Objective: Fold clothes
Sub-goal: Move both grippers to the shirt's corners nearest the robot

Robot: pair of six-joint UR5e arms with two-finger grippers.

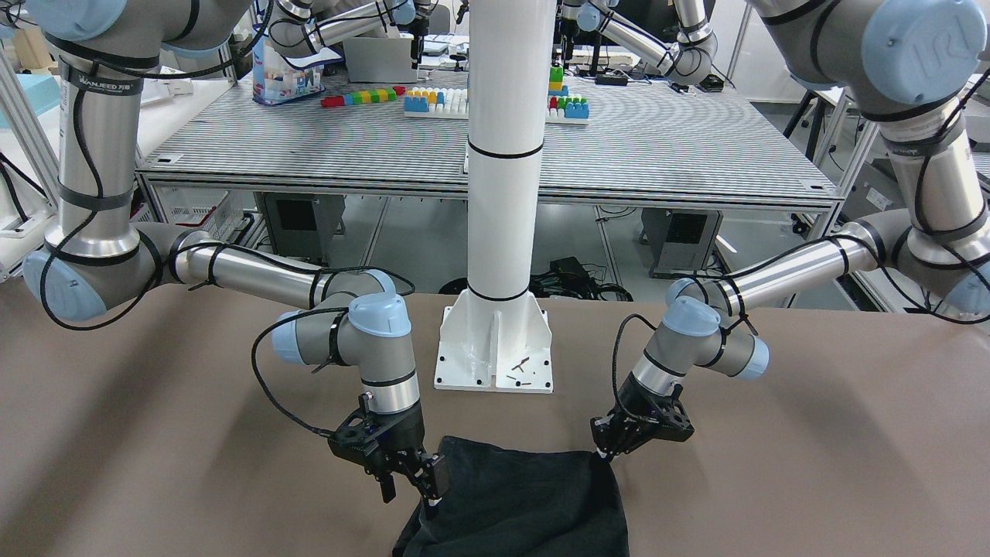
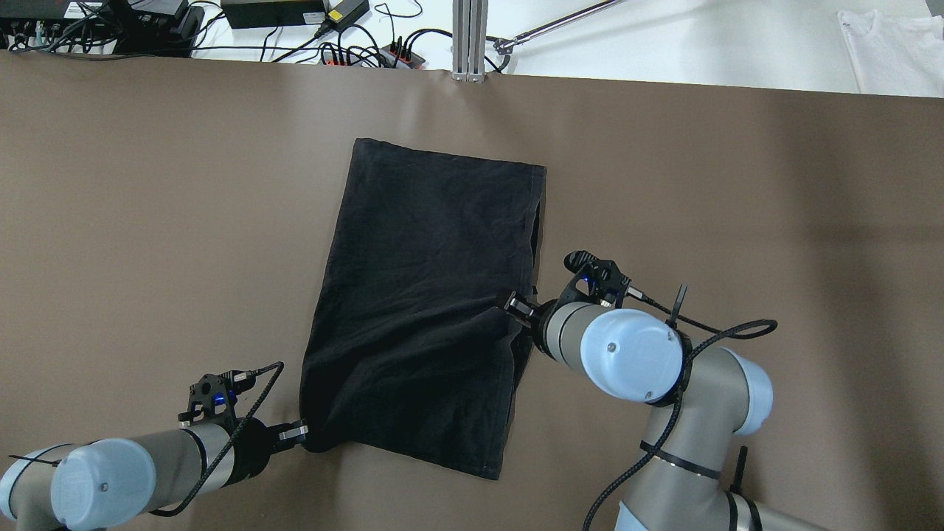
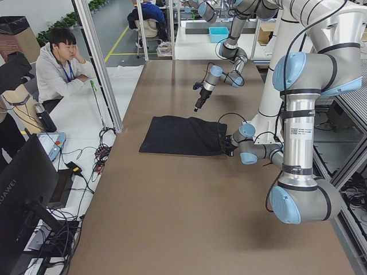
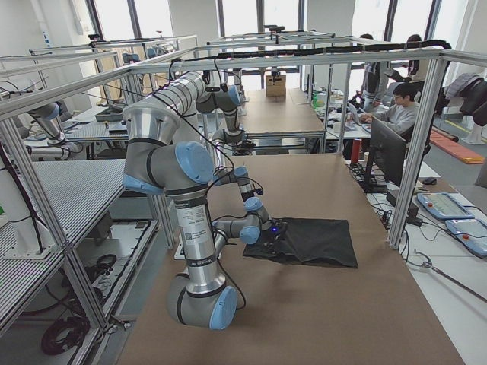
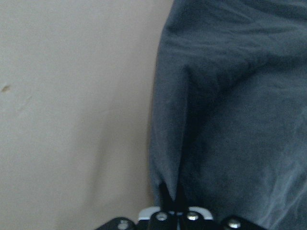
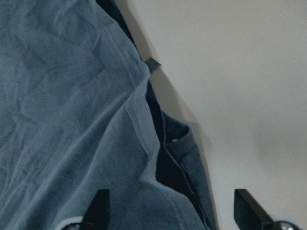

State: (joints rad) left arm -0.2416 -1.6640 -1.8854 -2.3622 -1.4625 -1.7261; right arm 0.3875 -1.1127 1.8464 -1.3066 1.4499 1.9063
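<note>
Your L arm comes in low from the near-left corner of the table (image 2: 147, 221), forearm almost level w/ the surface, wrist pointing at the cloth (image 2: 420, 280). The L gripper (image 2: 301, 434) sits right at the cloth's near-left corner. On the L wrist cam its fingertips (image 5: 166, 194) are pressed together w/ a ridge of fabric pinched btwn them.

Your R arm is bent at the elbow, wrist tilted down toward the cloth's right edge, approx halfway along it. The R gripper (image 2: 514, 304) is at that edge. On the R wrist cam its fingers (image 6: 100, 207) stand wide apart, one over the fabric, the other over bare table, w/ the hem running btwn them.

The cloth lies mid-table in front of the white pillar (image 1: 503, 193), long side running away from the robot, slightly skewed. It's mostly flat, w/ wrinkles bunched toward the near end. A second layer peeks out under the top one along the right edge.

Hard to read:
- Overhead: the R wrist joint covers most of the R gripper, so only the tip area shows.
- Front cam: the bottom of the frame cuts off the cloth's far part.
- R wrist cam: can't tell if either finger actually touches the fabric.
- Side cams: both grippers are too small to judge.
</note>
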